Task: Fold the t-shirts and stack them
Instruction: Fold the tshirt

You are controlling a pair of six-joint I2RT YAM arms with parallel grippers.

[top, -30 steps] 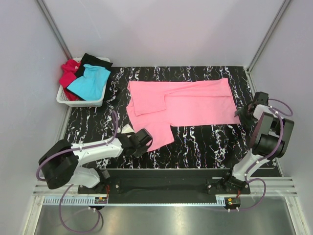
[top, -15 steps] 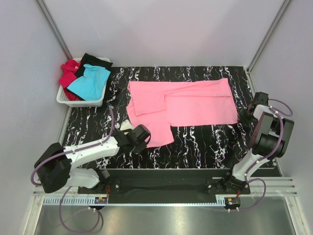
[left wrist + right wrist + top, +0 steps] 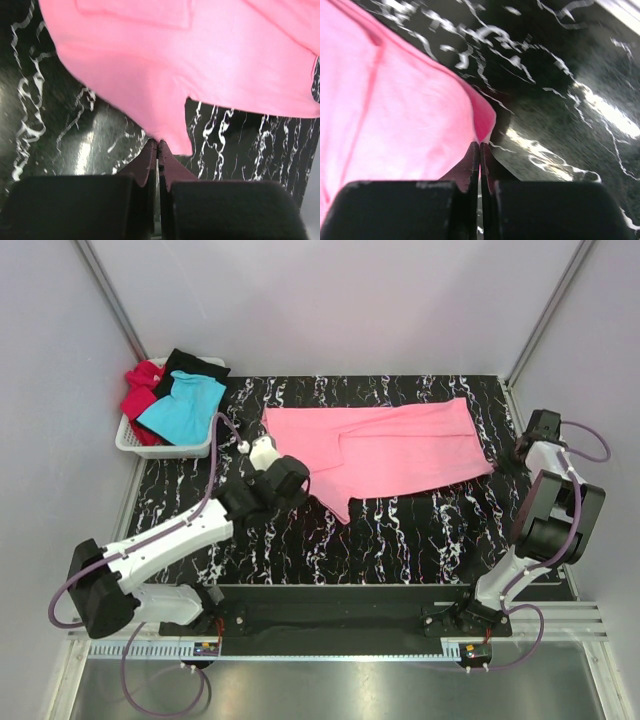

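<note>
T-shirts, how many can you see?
4: soft pink cloth t-shirt spread on the black marbled table; turquoise t-shirt, red t-shirt and black t-shirt heaped in the white plastic basket. More may hide underneath.

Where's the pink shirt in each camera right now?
Top external: pink shirt spread across mid-table.
Left wrist: fills the upper frame, edge pinched by the left gripper.
Right wrist: left half, corner pinched by the right gripper.
Shared landmark: black marbled table.

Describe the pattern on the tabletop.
Black tabletop with white marble-like veins, clearest in the top external view.
</note>
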